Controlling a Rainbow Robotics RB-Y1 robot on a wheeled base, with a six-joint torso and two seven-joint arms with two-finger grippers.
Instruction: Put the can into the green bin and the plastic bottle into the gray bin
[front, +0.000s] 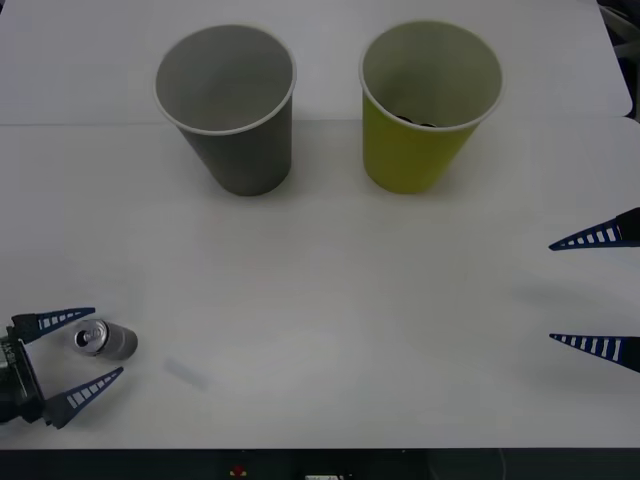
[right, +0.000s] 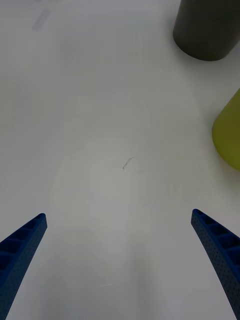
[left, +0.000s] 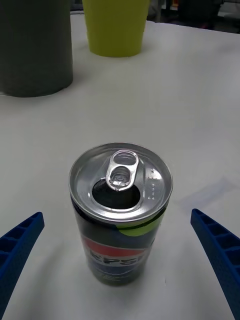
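Can (front: 104, 340): upright on the table (front: 330, 330), between my spread left fingers, untouched.
Left gripper (front: 84, 350): apart, flanking can.
Right gripper (front: 585, 292): apart, well away from can.
Gray bin (front: 232, 105), green bin (front: 425, 102): beyond can, upright.

Partial "EPSI" lettering, Pepsi logo, on the can (left: 120, 215) body

One can (front: 103, 340), one gray bin (front: 232, 110), one green bin (front: 425, 110).
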